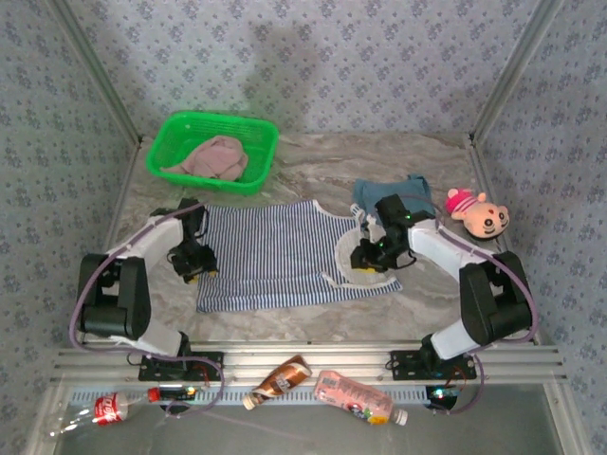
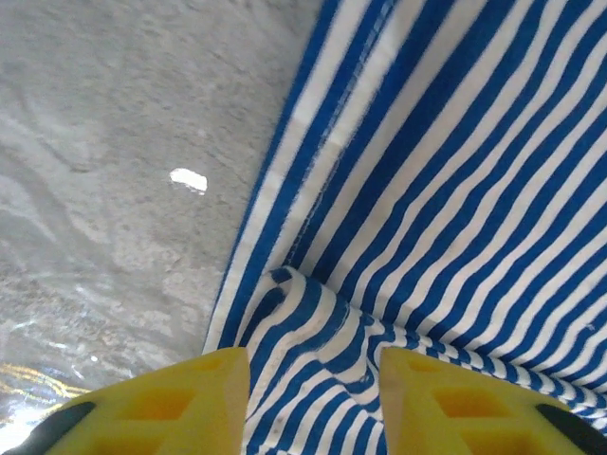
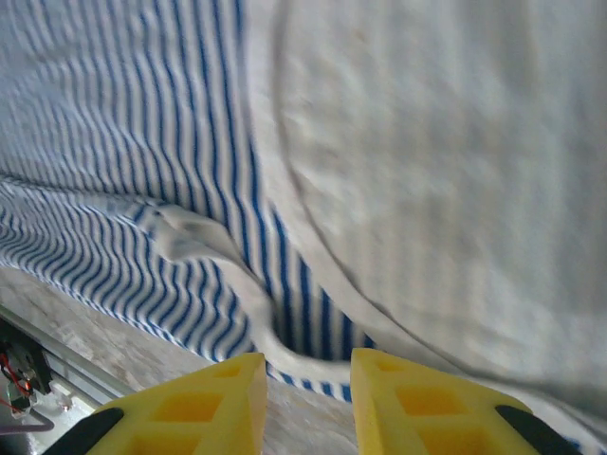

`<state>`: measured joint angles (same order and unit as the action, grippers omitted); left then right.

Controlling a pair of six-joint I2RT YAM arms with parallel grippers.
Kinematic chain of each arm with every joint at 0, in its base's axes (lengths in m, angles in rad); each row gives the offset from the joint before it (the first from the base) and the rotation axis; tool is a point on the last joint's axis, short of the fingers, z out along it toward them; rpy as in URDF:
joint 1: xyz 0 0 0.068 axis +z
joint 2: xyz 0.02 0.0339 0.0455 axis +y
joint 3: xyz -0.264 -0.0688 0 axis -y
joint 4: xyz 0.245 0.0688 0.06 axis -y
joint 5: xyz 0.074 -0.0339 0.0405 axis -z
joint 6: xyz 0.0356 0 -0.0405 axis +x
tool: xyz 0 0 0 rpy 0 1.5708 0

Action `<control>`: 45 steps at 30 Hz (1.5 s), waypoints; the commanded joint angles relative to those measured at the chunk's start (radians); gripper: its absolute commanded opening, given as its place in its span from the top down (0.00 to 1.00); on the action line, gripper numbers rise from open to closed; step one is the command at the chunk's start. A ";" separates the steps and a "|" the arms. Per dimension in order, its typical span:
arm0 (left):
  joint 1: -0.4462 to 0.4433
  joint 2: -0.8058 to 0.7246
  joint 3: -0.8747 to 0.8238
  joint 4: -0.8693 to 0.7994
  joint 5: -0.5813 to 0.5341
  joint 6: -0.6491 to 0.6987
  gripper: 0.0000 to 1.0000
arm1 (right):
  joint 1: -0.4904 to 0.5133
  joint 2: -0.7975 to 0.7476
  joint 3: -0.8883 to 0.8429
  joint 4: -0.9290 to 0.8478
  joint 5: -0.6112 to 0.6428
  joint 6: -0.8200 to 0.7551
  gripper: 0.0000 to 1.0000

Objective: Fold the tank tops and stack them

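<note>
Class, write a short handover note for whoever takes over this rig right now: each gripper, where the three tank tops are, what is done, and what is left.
Left gripper: straddles a raised fold at the left edge of the striped top; grip unclear.
Right gripper: straddling the striped top's white armhole trim.
Striped top: spread flat mid-table.
Pink top: crumpled in the green basket.
Teal top: bunched on the table behind the right gripper.
Done: nothing folded or stacked.
Left: fold all three, then stack.

Right gripper [image 3: 306, 368], yellow fingers [image 3: 204, 403] apart, straddles the striped top's [image 3: 114, 142] white-trimmed edge over the marble table [image 3: 123, 360].
</note>
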<state>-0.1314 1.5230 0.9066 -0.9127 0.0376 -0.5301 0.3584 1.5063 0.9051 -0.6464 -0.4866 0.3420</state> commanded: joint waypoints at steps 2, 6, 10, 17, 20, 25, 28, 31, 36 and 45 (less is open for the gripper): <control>-0.002 0.051 -0.003 0.020 0.005 0.003 0.73 | 0.024 0.092 0.044 0.059 -0.008 -0.022 0.69; 0.004 0.088 -0.040 0.003 -0.032 -0.004 0.80 | 0.047 0.169 0.044 0.094 -0.014 -0.053 0.69; 0.023 0.091 -0.083 -0.027 -0.057 -0.035 0.84 | 0.077 0.197 0.024 0.097 -0.017 -0.061 0.68; 0.050 0.030 -0.116 -0.088 -0.061 -0.101 0.83 | 0.112 0.183 -0.038 0.030 -0.021 -0.067 0.69; 0.049 -0.025 -0.118 -0.128 -0.063 -0.129 0.82 | 0.137 0.156 -0.064 0.000 -0.015 -0.062 0.69; 0.050 -0.109 -0.111 -0.175 -0.057 -0.171 0.77 | 0.169 0.165 -0.039 -0.044 -0.027 -0.089 0.68; 0.050 -0.093 -0.059 -0.177 -0.075 -0.148 0.73 | 0.184 0.167 -0.017 -0.044 -0.045 -0.097 0.68; 0.049 -0.033 0.028 -0.136 -0.049 -0.112 0.69 | 0.166 0.116 0.022 -0.012 -0.050 -0.066 0.68; 0.051 0.075 0.156 -0.009 -0.052 -0.037 0.64 | 0.155 0.085 0.114 0.040 -0.006 -0.069 0.65; 0.062 0.306 0.271 0.177 0.020 0.044 0.65 | 0.165 0.287 0.258 0.229 -0.008 -0.056 0.65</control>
<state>-0.0822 1.7878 1.1511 -0.7910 0.0273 -0.5354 0.5159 1.7313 1.1255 -0.4686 -0.5045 0.2729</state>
